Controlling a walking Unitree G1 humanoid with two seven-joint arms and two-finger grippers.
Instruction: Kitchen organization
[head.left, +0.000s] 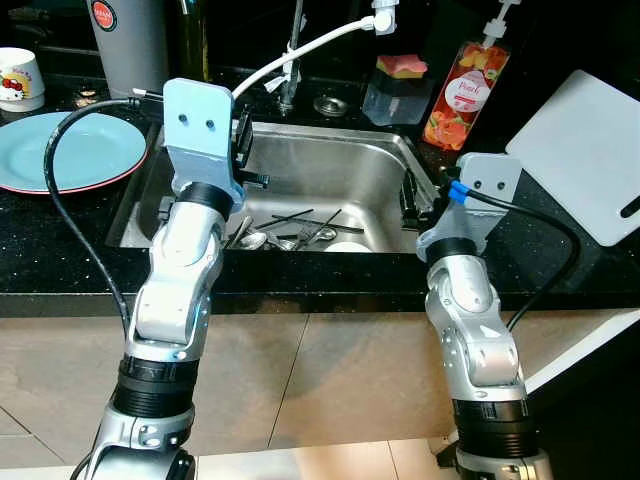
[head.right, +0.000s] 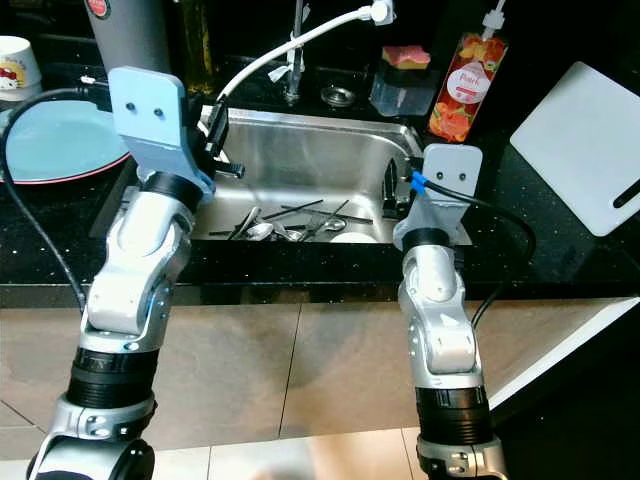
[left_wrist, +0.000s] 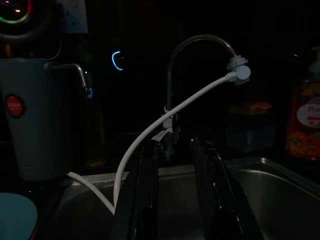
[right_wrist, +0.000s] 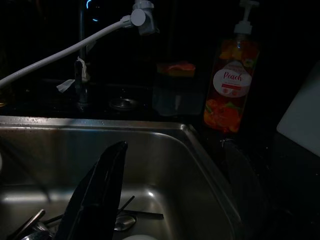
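Observation:
A steel sink (head.left: 330, 160) is set in a black counter. Spoons and chopsticks (head.left: 290, 235) lie on its bottom beside a white dish (head.left: 348, 246). My left gripper (head.left: 243, 140) hangs over the sink's left rim. In the left wrist view the left gripper (left_wrist: 172, 150) is open with nothing between its fingers, facing the faucet (left_wrist: 172, 75). My right gripper (head.left: 410, 200) sits at the sink's right rim. In the right wrist view the right gripper (right_wrist: 175, 145) is open and empty, above the cutlery (right_wrist: 122, 220).
Left of the sink, a light blue plate (head.left: 70, 150) lies near a white mug (head.left: 18, 78) and a grey jug (head.left: 125, 45). A white hose (head.left: 300, 50) hangs from the faucet. A sponge holder (head.left: 400, 85), a peach soap bottle (head.left: 465, 95) and a white cutting board (head.left: 585, 150) stand to the right.

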